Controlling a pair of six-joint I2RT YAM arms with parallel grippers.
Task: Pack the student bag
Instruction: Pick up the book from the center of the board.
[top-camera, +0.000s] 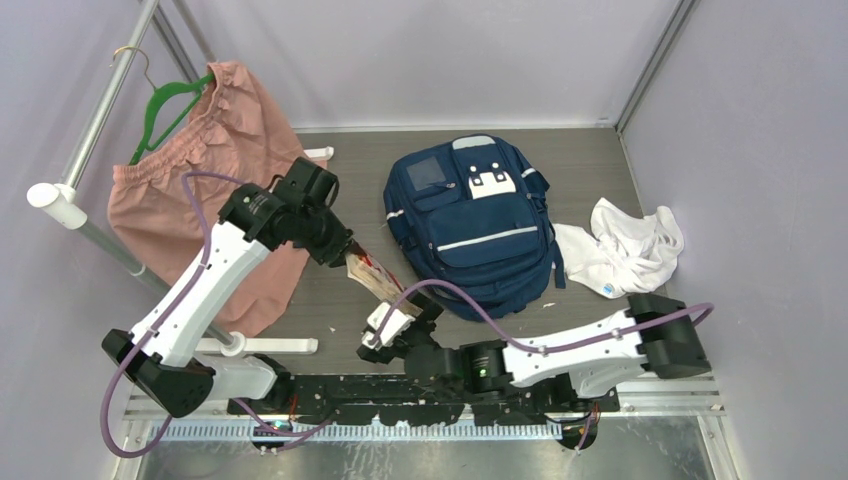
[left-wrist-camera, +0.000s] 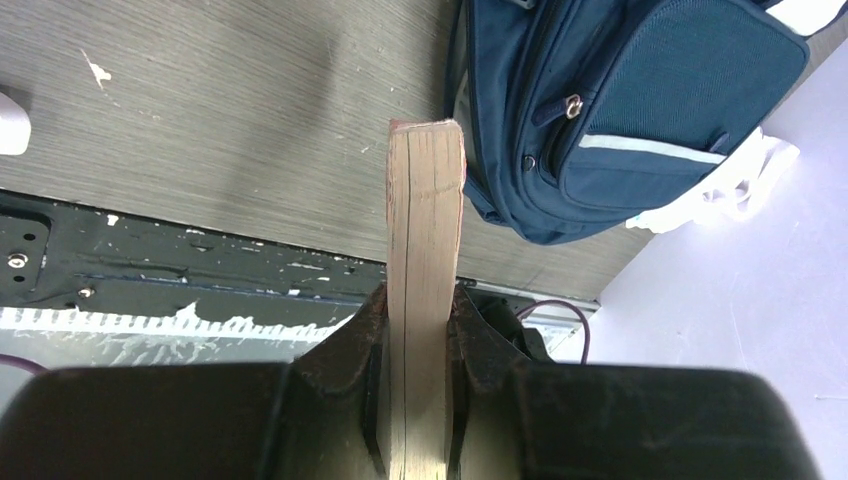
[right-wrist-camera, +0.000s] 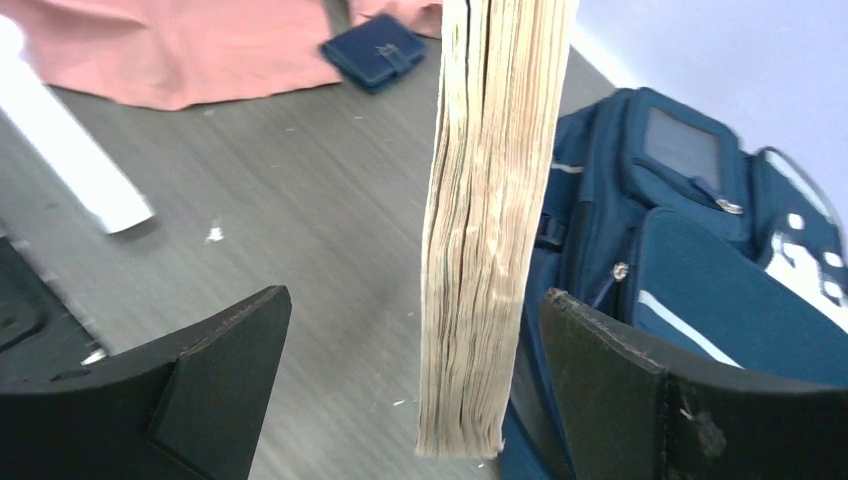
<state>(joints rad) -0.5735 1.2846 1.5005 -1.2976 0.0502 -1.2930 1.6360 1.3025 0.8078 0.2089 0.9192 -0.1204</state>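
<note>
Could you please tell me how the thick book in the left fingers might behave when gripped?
The book is probably fairly stiff: its page block looks thick. Its wavy, yellowed pages suggest a paperback that may fan if pinched near a corner. Held at one end by the left fingers, it could pivot when nudged.

No writing, brand or number can be read in any view. The white patch (top-camera: 487, 184) on the bag (top-camera: 470, 240) carries a few small dark marks, too small to make out as letters. The blue tag (top-camera: 608, 290) on the cloth (top-camera: 630, 245) by the table's right edge is likewise too small to read, and the red marks on the cover of the book (top-camera: 368, 275) are blurred.
</note>
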